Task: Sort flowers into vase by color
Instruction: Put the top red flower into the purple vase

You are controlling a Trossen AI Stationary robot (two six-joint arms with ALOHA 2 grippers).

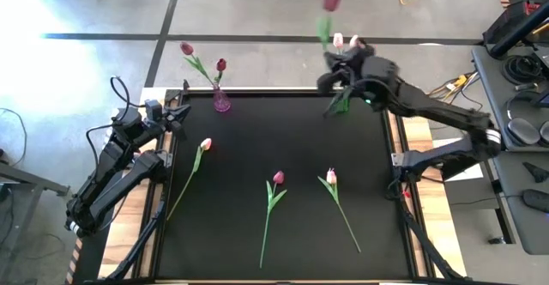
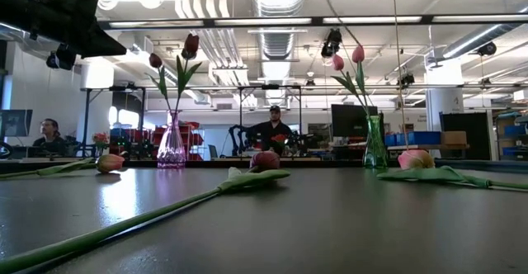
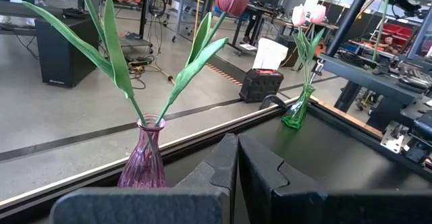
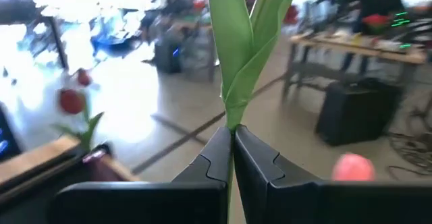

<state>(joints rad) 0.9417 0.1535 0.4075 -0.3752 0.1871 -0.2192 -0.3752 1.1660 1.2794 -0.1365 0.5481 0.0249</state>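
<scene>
My right gripper (image 1: 330,77) is raised over the table's far right corner and shut on a tulip whose blurred pink-magenta head (image 1: 331,2) stands above it. Below it is a green vase (image 3: 294,113) with two pale pink tulips (image 1: 346,40). A purple vase (image 1: 221,102) at the far left holds two dark magenta tulips (image 1: 220,64). My left gripper (image 1: 177,113), shut and holding nothing, hangs just left of the purple vase. Flat on the table lie a pale tulip (image 1: 204,145), a magenta one (image 1: 278,178) and another pale one (image 1: 331,177). My right gripper pinches the tulip's green stem (image 4: 233,124) between its two fingers, just under the point where the leaves spread. The fingers lie level and across the stem, coming from the table's right side. The tulip stands upright, lifted clear, head above the fingers and stem end below them.
The black table top ends in a wooden frame (image 1: 412,135) on both sides. A desk with headphones and gear (image 1: 519,79) stands to the right. Beyond the far edge are bare floor, cables and seated people (image 2: 274,129).
</scene>
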